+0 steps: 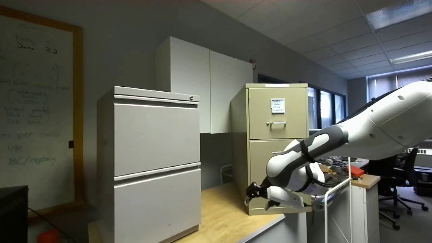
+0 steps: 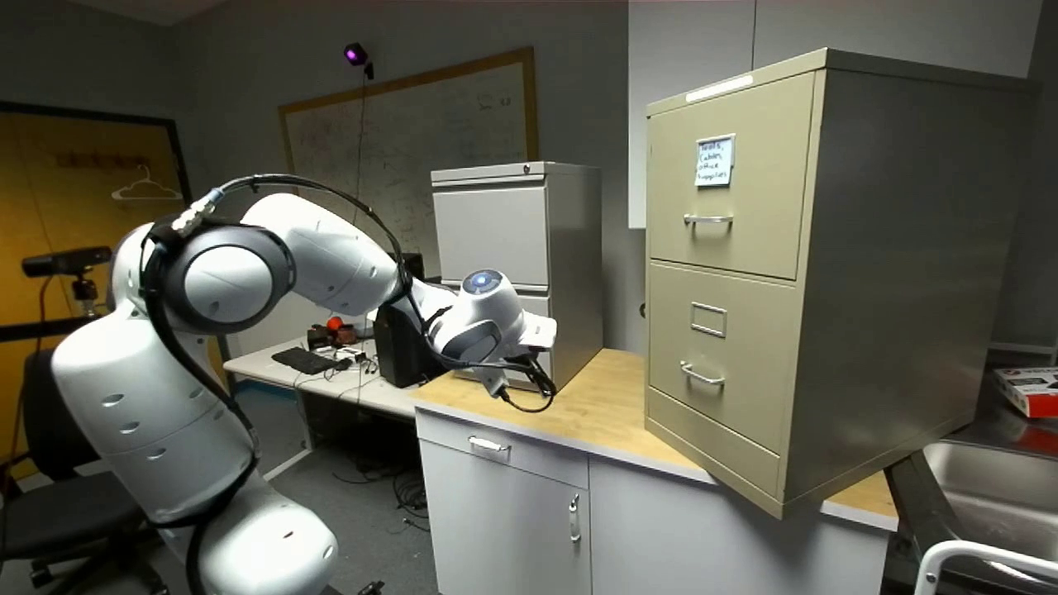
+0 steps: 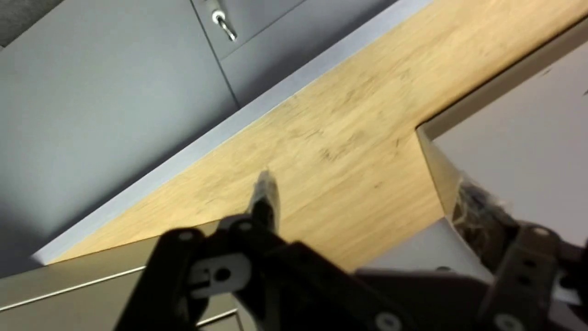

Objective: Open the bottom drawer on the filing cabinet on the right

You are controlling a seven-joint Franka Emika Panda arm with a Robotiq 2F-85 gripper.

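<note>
The beige filing cabinet (image 2: 901, 273) stands on the wooden counter, and it shows in both exterior views (image 1: 239, 152). Its bottom drawer (image 2: 748, 372) is shut, with a metal handle (image 2: 702, 375) and an empty label holder above it. In an exterior view the arm hides much of the bottom drawer (image 1: 260, 158) and its handle. My gripper (image 1: 258, 204) is open and empty, in front of the cabinet's lower part and apart from the handle. In the wrist view its two fingers (image 3: 367, 179) are wide apart over the counter. The beige front (image 3: 69, 308) shows at lower left.
A pale grey two-drawer cabinet (image 1: 157, 138) stands on the same counter (image 2: 579, 397), beyond the arm. White base cupboards (image 2: 504, 512) with handles are below. A sink (image 2: 992, 479) lies beside the filing cabinet. A white metal rail (image 1: 326, 216) stands near the arm.
</note>
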